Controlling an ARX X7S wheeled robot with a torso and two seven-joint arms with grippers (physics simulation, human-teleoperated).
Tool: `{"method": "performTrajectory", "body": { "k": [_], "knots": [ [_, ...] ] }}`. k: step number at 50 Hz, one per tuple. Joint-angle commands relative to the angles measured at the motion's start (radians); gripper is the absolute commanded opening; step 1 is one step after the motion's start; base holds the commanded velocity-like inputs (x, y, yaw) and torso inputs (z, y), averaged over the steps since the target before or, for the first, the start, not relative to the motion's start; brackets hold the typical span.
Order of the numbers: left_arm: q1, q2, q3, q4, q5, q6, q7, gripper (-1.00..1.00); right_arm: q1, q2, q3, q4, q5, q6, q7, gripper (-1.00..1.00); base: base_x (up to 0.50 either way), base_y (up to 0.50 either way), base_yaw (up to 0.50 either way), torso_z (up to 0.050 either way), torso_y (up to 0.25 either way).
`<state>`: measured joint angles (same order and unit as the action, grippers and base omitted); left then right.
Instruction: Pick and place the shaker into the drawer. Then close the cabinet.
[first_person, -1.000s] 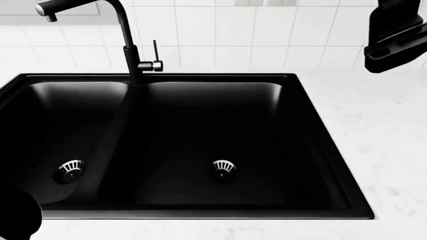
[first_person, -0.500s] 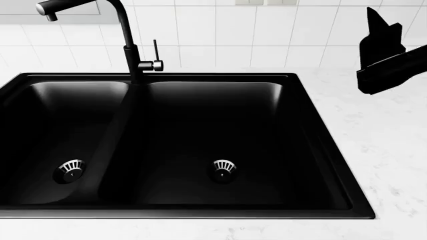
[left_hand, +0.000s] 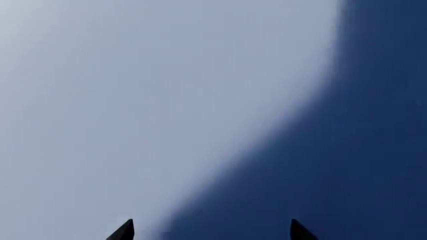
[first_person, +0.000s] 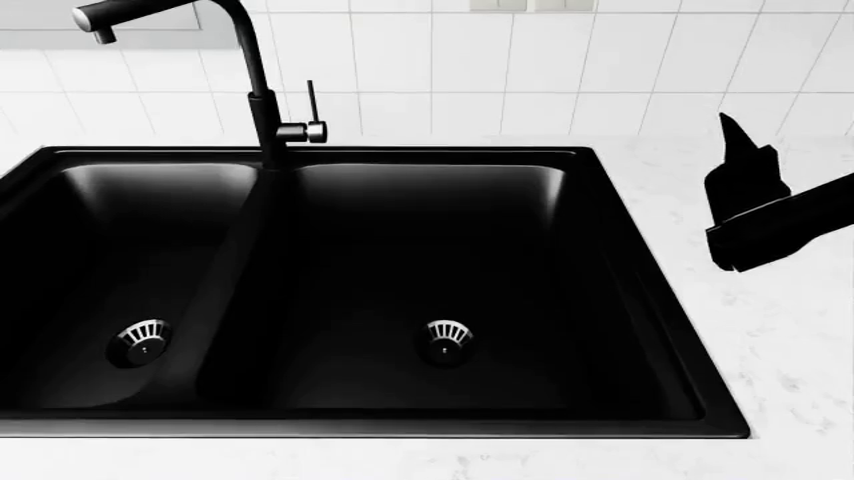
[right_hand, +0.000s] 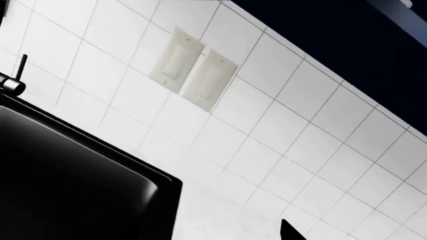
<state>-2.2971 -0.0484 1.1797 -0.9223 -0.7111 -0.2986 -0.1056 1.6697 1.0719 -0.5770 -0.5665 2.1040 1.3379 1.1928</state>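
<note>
I'm seeing the faucet (first_person: 254, 80) at left, black sink (first_person: 334, 290) mid-view, right end effector (first_person: 747, 190) hanging over the counter (first_person: 787, 330) — its opening I cannot tell. Left end effector (left_hand: 210, 231) is facing blue cabinet (left_hand: 347, 165), tips set wide. Shaker, drawer — not in view. I'm judging: find the shaker before reaching. Right arm is sitting lower than earlier.
</note>
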Motion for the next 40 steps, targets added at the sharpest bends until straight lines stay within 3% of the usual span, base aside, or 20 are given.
{"method": "performTrajectory", "body": {
  "k": [1, 9, 13, 15, 18, 20, 21, 22, 23, 24, 25, 26, 27, 29, 30, 32, 33, 35, 40],
  "knots": [
    [-0.001, 0.048, 0.232, -0.384, -0.076, 0.123, 0.015, 1.0, 0.01, 0.008, -0.024, -0.001, 0.049, -0.029, 0.025, 1.0, 0.0, 0.0, 0.0, 0.0, 0.0],
    [0.024, 0.048, -0.179, -0.387, 0.335, 0.032, 0.014, 1.0, 0.033, -0.005, -0.042, 0.001, 0.068, -0.032, 0.038, 1.0, 0.0, 0.0, 0.0, 0.0, 0.0],
    [0.022, 0.048, -0.261, -0.387, 0.386, 0.015, -0.017, 1.0, 0.029, -0.001, -0.041, -0.007, 0.069, -0.039, 0.037, 1.0, 0.0, 0.0, 0.0, 0.0, 0.0],
    [0.014, 0.048, -0.367, -0.387, 0.404, 0.028, -0.044, 1.0, 0.024, -0.002, -0.038, -0.011, 0.064, -0.041, 0.031, 1.0, 0.0, 0.0, 0.0, 0.0, 0.0],
    [0.0, 0.034, -0.615, -0.386, 0.412, 0.009, -0.072, 1.0, 0.014, -0.008, -0.024, -0.013, 0.04, -0.038, 0.006, 1.0, 0.0, 0.0, 0.0, 0.0, 0.0],
    [0.012, -0.003, -0.703, -0.369, 0.365, 0.009, -0.067, 1.0, 0.0, -0.021, -0.008, -0.01, 0.003, -0.033, -0.025, 1.0, 0.0, 0.0, 0.0, 0.0, 0.0],
    [0.162, -0.153, -0.756, -0.219, 0.235, -0.141, -0.201, 1.0, -0.007, -0.03, -0.003, -0.009, -0.014, -0.032, -0.039, 1.0, 0.0, 0.0, 0.0, 0.0, 0.0],
    [0.312, -0.004, -0.906, -0.069, 0.385, -0.291, -0.051, 1.0, -0.013, -0.037, 0.0, -0.009, -0.028, -0.03, -0.049, 1.0, 0.0, 0.0, 0.0, 0.0, 0.0],
    [0.462, -0.014, -1.056, 0.081, 0.535, -0.441, 0.087, 1.0, -0.026, -0.044, 0.006, -0.009, -0.049, -0.03, -0.064, 1.0, 0.0, 0.0, 0.0, 0.0, 0.0],
    [0.612, -0.022, -1.206, 0.231, 0.684, -0.591, 0.112, 1.0, -0.039, -0.051, 0.011, -0.008, -0.069, -0.031, -0.078, 1.0, 0.0, 0.0, 0.0, 0.0, 0.0],
    [0.692, -0.032, -1.356, 0.381, 0.663, -0.741, 0.145, 1.0, -0.051, -0.063, 0.015, -0.005, -0.092, -0.03, -0.093, 1.0, 0.0, 0.0, 0.0, 0.0, 0.0],
    [0.79, -0.076, -1.463, 0.531, 0.547, -0.891, 0.102, 1.0, -0.058, -0.077, 0.016, 0.0, -0.117, -0.027, -0.11, 1.0, 0.0, 0.0, 0.0, 0.0, 0.0],
    [0.907, -0.204, -1.613, 0.681, 0.397, -1.041, -0.048, 1.0, -0.061, -0.096, 0.014, 0.01, -0.141, -0.02, -0.127, 1.0, 0.0, 0.0, 0.0, 0.0, 0.0],
    [1.207, -0.504, -1.313, 0.981, 0.097, -0.741, -0.348, 1.0, -0.049, -0.135, 0.008, 0.027, -0.189, 0.004, -0.166, 1.0, 0.0, 0.0, 0.0, 0.0, 0.0],
    [1.357, -0.654, -1.329, 1.131, -0.053, -0.591, -0.498, 1.0, -0.028, -0.16, 0.006, 0.036, -0.218, 0.022, -0.191, 1.0, 0.0, 0.0, 0.0, 0.0, 0.0],
    [1.657, -0.941, -1.487, 1.431, -0.353, -0.352, -0.794, 1.0, 0.059, -0.228, -0.004, 0.061, -0.282, 0.08, -0.259, 1.0, 0.0, 0.0, 0.0, 0.0, 0.0],
    [1.737, -0.935, -1.539, 1.581, -0.503, -0.352, -0.767, 1.0, 0.108, -0.263, -0.008, 0.072, -0.317, 0.108, -0.301, 1.0, 0.0, 0.0, 0.0, 0.0, 0.0],
    [1.82, -0.922, -1.599, 1.631, -0.754, -0.353, -0.739, 1.0, 0.179, -0.311, -0.015, 0.086, -0.381, 0.146, -0.378, 1.0, 0.0, 0.0, 0.0, 0.0, 0.0],
    [2.005, -0.857, -1.72, 1.677, -0.722, -0.356, -0.694, 1.0, 0.43, -0.434, -0.07, 0.154, -0.592, 0.189, -0.632, 1.0, 0.0, 0.0, 0.0, 0.0, 0.0]
  ]
}}
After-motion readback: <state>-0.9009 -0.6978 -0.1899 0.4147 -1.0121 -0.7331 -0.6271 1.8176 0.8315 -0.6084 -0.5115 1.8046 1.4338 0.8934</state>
